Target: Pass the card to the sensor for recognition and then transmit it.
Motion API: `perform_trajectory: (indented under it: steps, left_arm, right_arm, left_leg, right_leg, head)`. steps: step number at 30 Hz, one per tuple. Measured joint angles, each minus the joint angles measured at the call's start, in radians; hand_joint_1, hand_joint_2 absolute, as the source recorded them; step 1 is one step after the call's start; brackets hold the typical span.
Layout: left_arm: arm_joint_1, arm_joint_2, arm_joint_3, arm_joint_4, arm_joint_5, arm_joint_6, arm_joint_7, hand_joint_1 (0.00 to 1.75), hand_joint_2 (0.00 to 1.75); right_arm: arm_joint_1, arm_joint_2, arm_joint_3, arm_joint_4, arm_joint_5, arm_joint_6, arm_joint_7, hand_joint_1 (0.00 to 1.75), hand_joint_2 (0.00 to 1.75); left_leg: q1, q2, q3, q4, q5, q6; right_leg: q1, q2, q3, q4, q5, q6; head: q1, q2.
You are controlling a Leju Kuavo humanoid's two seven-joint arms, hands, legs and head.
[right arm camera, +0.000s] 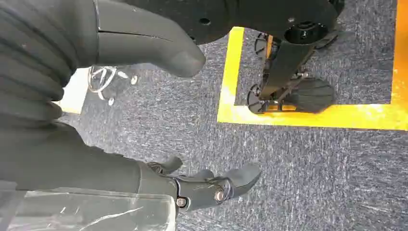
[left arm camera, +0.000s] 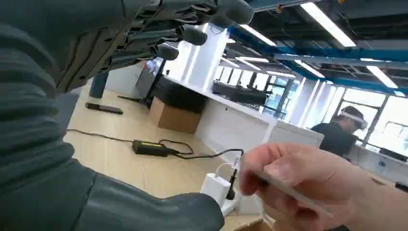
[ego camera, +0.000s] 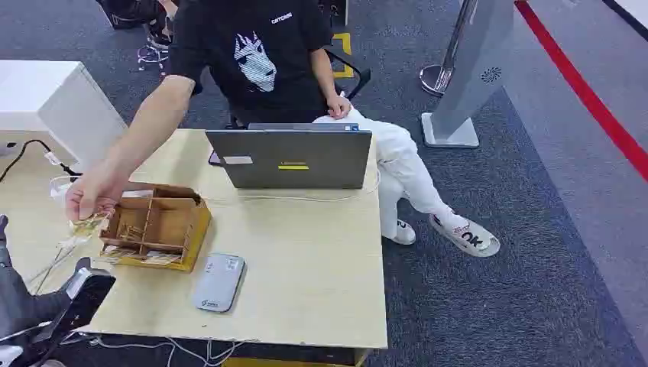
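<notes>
The card (left arm camera: 293,192) is being held by a person's hand (ego camera: 90,197), not by the robot. In the head view this hand is hanging at the left end of the table (ego camera: 306,260), just beside the left side of a wooden box (ego camera: 157,225), and the card itself is too small there to make out clearly. In the left wrist view the card is showing as a thin pale strip, pinched between the person's fingers; its face is hidden.

The left hand (left arm camera: 144,43) is staying apart from the card, its dark fingers (left arm camera: 192,34) spread and holding nothing. In the head view it is cut off by the bottom left corner, so it is hard to read there.

The right hand (right arm camera: 159,110) is hanging over grey carpet with a yellow line. Its thumb and fingers are apart, nothing between them.

A grey sensor (ego camera: 218,282) is lying flat on the table in front of the box, near it but not touching. A laptop (ego camera: 289,157) is standing open behind, its back turned to the robot. The person is sitting behind it, the head cut off by the top edge. The small things inside the box are too blurred to name.
</notes>
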State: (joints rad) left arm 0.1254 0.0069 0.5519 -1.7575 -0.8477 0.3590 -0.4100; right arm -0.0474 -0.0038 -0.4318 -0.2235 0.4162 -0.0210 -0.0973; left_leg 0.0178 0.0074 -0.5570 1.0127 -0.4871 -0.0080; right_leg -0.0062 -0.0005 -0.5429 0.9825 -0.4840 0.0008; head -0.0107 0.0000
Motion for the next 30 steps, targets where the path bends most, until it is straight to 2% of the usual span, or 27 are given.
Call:
perform_trajectory:
  steps: [8,9,10,19,22,26,30]
  left_arm:
    - [-0.009,0.111,-0.148,0.002,-0.194,0.001,0.155,0.0,1.75]
    - [-0.009,0.124,-0.166,0.003,-0.22,0.001,0.174,0.33,1.75]
    - [-0.011,0.136,-0.181,0.005,-0.243,0.002,0.191,1.73,1.75]
    - [-0.025,0.241,-0.306,0.047,-0.45,0.016,0.332,1.75,1.75]
    - [-0.03,0.291,-0.363,0.062,-0.561,0.024,0.402,1.75,1.75]
    - [-0.042,0.325,-0.422,0.075,-0.669,0.041,0.466,1.71,1.75]
    - [-0.052,0.328,-0.467,0.079,-0.717,0.095,0.476,1.73,1.75]
  right_arm:
    - [-0.004,0.001,-0.035,0.001,0.03,-0.002,0.022,0.0,1.75]
    - [-0.005,0.002,-0.04,0.001,0.035,-0.005,0.026,0.0,1.75]
    - [-0.005,0.002,-0.045,0.001,0.039,-0.007,0.03,0.0,1.75]
    - [-0.01,0.009,-0.085,0.001,0.086,-0.015,0.053,0.0,1.75]
    - [-0.013,0.013,-0.105,0.001,0.11,-0.019,0.068,0.0,1.75]
    - [-0.015,0.016,-0.129,0.001,0.141,-0.026,0.086,0.0,1.75]
    - [-0.016,0.024,-0.146,0.001,0.165,-0.039,0.097,0.0,1.75]
  left_leg:
    - [0.0,0.0,0.0,0.0,0.0,0.0]
    - [0.0,0.0,0.0,0.0,0.0,0.0]
    - [0.0,0.0,0.0,0.0,0.0,0.0]
    - [0.0,0.0,0.0,0.0,0.0,0.0]
    - [0.0,0.0,0.0,0.0,0.0,0.0]
    - [0.0,0.0,-0.001,0.0,0.0,0.0]
    - [0.0,0.0,-0.001,0.0,0.0,0.0]
  right_leg:
    - [0.0,0.0,0.0,0.0,0.0,0.0]
    - [0.0,0.0,0.0,0.0,0.0,0.0]
    - [0.0,0.0,0.0,0.0,0.0,0.0]
    - [0.0,0.0,-0.001,0.0,0.0,0.0]
    - [0.0,0.0,-0.001,0.0,0.0,0.0]
    - [0.0,0.0,-0.001,0.0,0.0,0.0]
    - [0.0,0.0,-0.001,0.0,0.0,0.0]
  head:
    - [0.0,0.0]
    - [0.0,0.0]
    - [0.0,0.0]
    - [0.001,0.0]
    - [0.0,0.0]
    - [0.0,0.0]
    - [0.0,0.0]
